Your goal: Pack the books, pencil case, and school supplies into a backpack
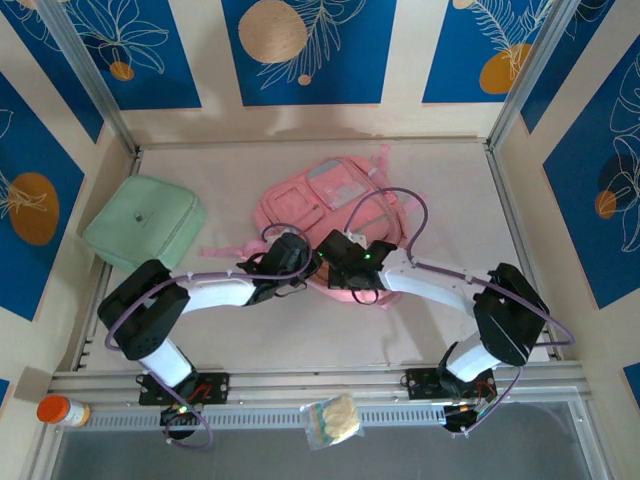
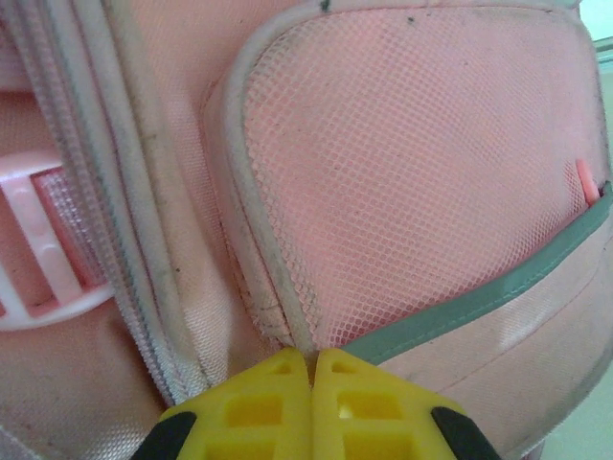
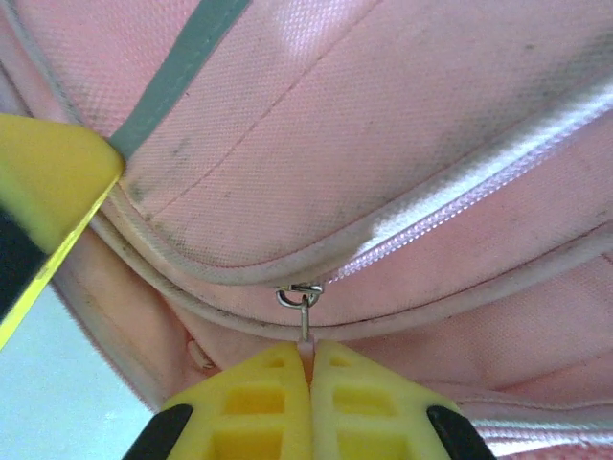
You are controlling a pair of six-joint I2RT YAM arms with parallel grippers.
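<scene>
The pink backpack (image 1: 330,210) lies flat in the middle of the table. Both arms reach in to its near edge. My left gripper (image 1: 300,262) (image 2: 311,356) is shut, its yellow fingertips pinching the grey piping at the corner of the mesh side pocket (image 2: 412,172). My right gripper (image 1: 338,265) (image 3: 308,353) is shut on the pink zipper pull, which hangs from the metal slider (image 3: 302,295) on the zip track (image 3: 460,206). One yellow finger of the left gripper shows at the left edge of the right wrist view. The books are out of view.
A mint-green square pouch (image 1: 145,222) lies at the left of the table. A small pale packet (image 1: 333,420) sits below the front rail between the arm bases. An orange-capped bottle (image 1: 62,411) lies at the near left corner. Walls close in the table.
</scene>
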